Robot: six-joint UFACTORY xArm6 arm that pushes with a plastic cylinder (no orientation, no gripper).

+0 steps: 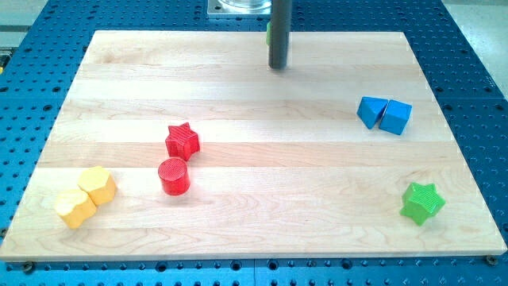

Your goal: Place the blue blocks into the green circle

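Note:
Two blue blocks sit touching each other at the view's right: one wedge-like (370,111) and one cube (396,117). My tip (277,67) rests on the board near the view's top centre, well to the left of and above the blue blocks, touching no block. A small patch of a green block (269,32) shows just behind the rod at the board's top edge; the rod hides most of it, so its shape cannot be made out.
A red star (182,141) and a red cylinder (174,175) sit left of centre. Two yellow blocks (97,184) (75,207) touch at the bottom left. A green star (421,202) sits at the bottom right. The wooden board (254,238) lies on a blue perforated table.

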